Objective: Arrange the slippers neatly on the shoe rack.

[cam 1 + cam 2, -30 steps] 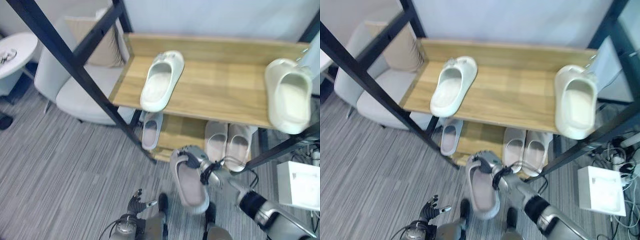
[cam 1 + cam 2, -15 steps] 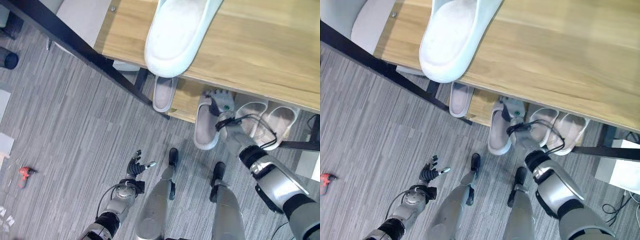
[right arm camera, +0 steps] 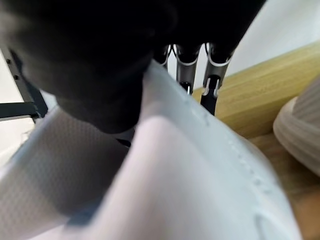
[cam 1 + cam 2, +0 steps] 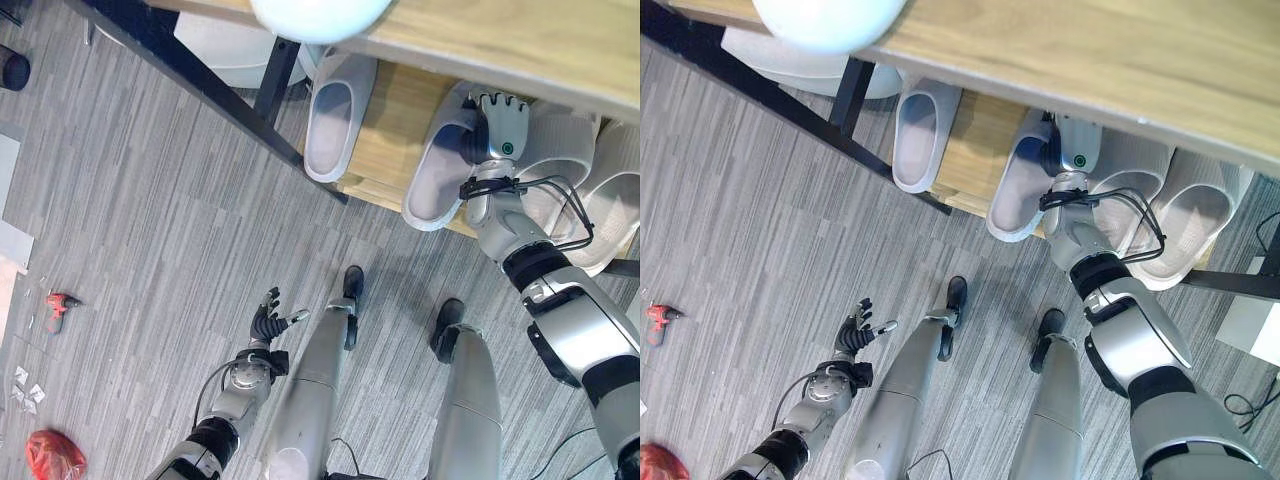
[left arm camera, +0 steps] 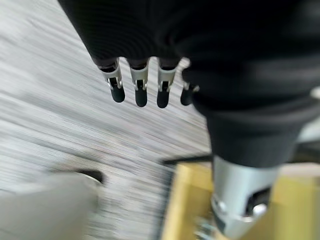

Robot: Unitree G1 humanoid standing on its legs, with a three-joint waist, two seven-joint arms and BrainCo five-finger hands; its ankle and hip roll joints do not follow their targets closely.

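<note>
Nearest, left hand (image 4: 268, 324): fingers spread, empty, low over the floor. Farther, right hand (image 4: 497, 125): clasped on a pale slipper (image 4: 436, 175), toe on the lower shelf (image 4: 385, 150), heel overhanging. Advice: slide fully in, parallel to the pair (image 4: 590, 205) on its right.

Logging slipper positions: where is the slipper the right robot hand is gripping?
The slipper sits on the lower shelf in the right robot hand, heel overhanging the front edge, between a lone slipper and a pair.

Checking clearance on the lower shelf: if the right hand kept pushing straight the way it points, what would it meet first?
Probably the shelf's raised back board: the right hand, gripping the slipper, points deeper over the lower shelf. The pair sits beside its path. Depth under the top shelf is unclear.
</note>
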